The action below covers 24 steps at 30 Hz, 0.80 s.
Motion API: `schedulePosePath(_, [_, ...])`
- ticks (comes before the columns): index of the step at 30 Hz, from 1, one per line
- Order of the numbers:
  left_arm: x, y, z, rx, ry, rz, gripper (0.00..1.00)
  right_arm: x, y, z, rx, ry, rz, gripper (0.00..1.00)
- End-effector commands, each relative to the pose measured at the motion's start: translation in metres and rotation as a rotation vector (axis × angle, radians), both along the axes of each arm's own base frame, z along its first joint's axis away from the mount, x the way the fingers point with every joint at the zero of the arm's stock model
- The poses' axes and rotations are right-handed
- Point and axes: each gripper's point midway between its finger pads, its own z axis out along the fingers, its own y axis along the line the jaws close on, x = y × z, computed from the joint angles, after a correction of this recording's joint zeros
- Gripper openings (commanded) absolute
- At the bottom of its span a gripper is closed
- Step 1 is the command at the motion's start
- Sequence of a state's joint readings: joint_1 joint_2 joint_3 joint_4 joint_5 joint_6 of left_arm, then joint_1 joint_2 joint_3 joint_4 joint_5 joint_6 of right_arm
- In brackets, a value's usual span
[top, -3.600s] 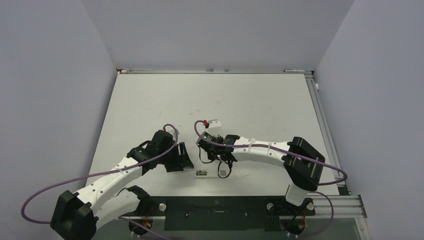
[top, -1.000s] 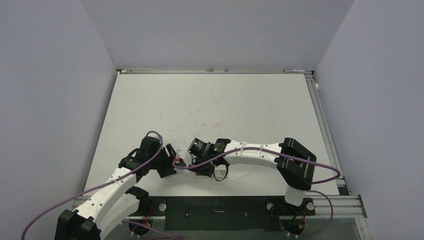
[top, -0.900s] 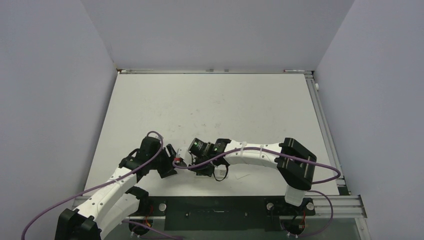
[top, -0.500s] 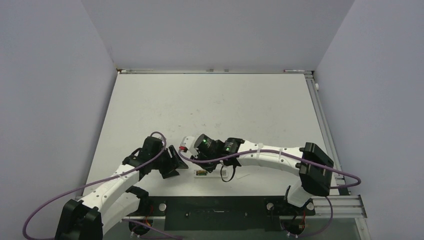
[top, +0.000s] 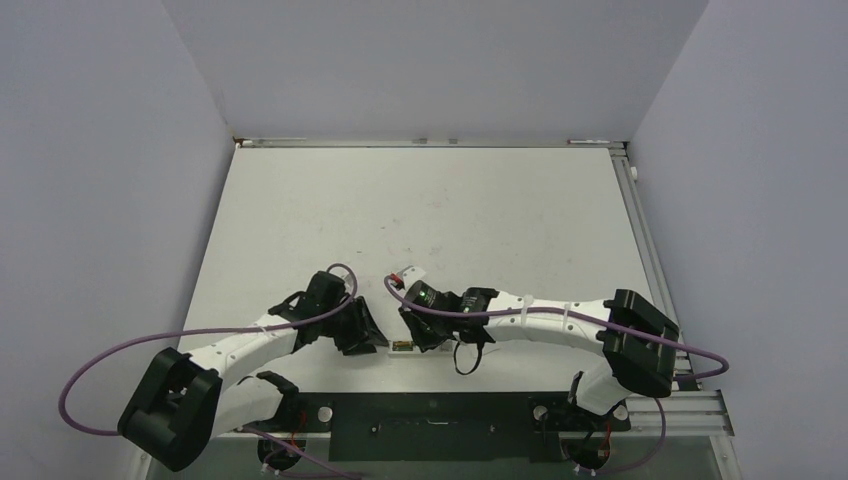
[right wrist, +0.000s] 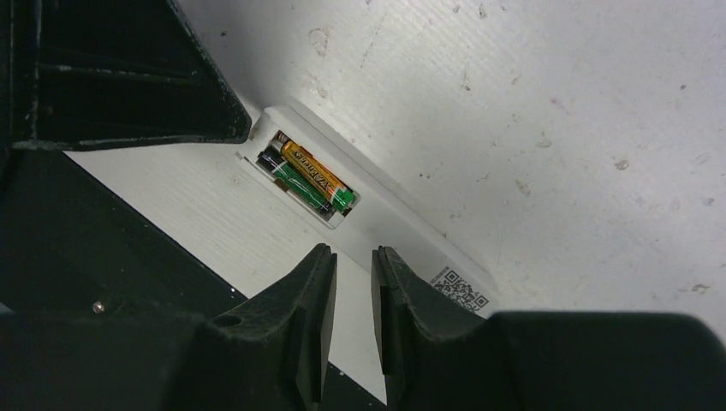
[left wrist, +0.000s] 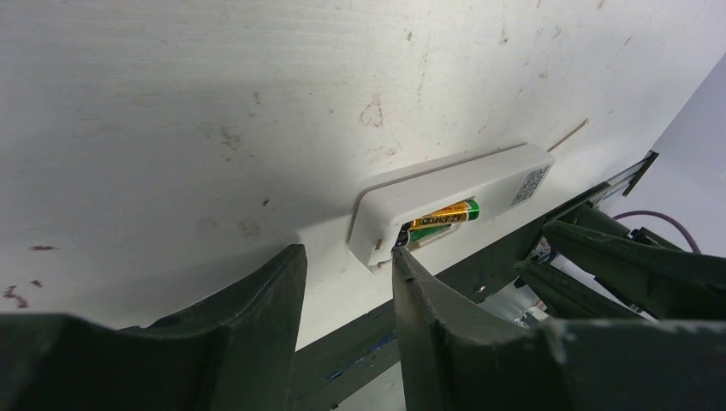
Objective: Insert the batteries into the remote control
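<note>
Plainly, the tightest spot is the table's (top: 420, 200) near edge: the remote control (top: 405, 347) lies flat just inside it and roughly parallel to it, with the dark base rail (top: 430, 412) right beyond. Behind the remote the white tabletop runs open to the back wall and out to both sides. Grey walls close off the left, back and right.

Both arms lie low and stretched inward from their bases, and their wrists meet over the remote. The left gripper (top: 372, 336) comes in from the left end and the right gripper (top: 415, 335) from the right. Purple cables loop off each forearm.

From the left wrist, the left gripper (left wrist: 347, 257) has its fingers clearly apart. The remote (left wrist: 454, 193) lies beyond the tips, its near end just beside the right-hand finger (left wrist: 428, 300); nothing is gripped. From the right wrist, the right gripper (right wrist: 353, 254) hangs over the remote (right wrist: 385, 218), its fingers only a narrow slit apart with nothing between them.

The remote's recess faces up, and the batteries (right wrist: 310, 177) sit in it side by side.
</note>
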<state>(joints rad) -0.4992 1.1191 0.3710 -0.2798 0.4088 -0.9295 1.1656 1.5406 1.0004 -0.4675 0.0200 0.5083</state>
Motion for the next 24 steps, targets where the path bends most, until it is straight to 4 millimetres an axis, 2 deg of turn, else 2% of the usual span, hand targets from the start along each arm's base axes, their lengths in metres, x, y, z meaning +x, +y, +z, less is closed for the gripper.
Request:
schedulePosePath(1, [0.016,-0.022,0.018,-0.060,-0.094,-0.041,0.37,0.007,0.014,0.018,0.145,0.025,-0.148,0.24])
schedulePosePath(7, [0.014,-0.031,0.016,-0.067,-0.105,-0.067,0.33,0.004,0.016,0.007,0.169,0.091,-0.228,0.25])
schedulePosePath(13, [0.013,-0.032,0.011,-0.054,-0.096,-0.077,0.27,0.006,0.018,0.000,0.182,0.124,-0.280,0.25])
schedulePosePath(24, [0.012,-0.032,0.011,-0.054,-0.097,-0.080,0.24,0.000,0.022,-0.018,0.149,0.194,-0.291,0.22])
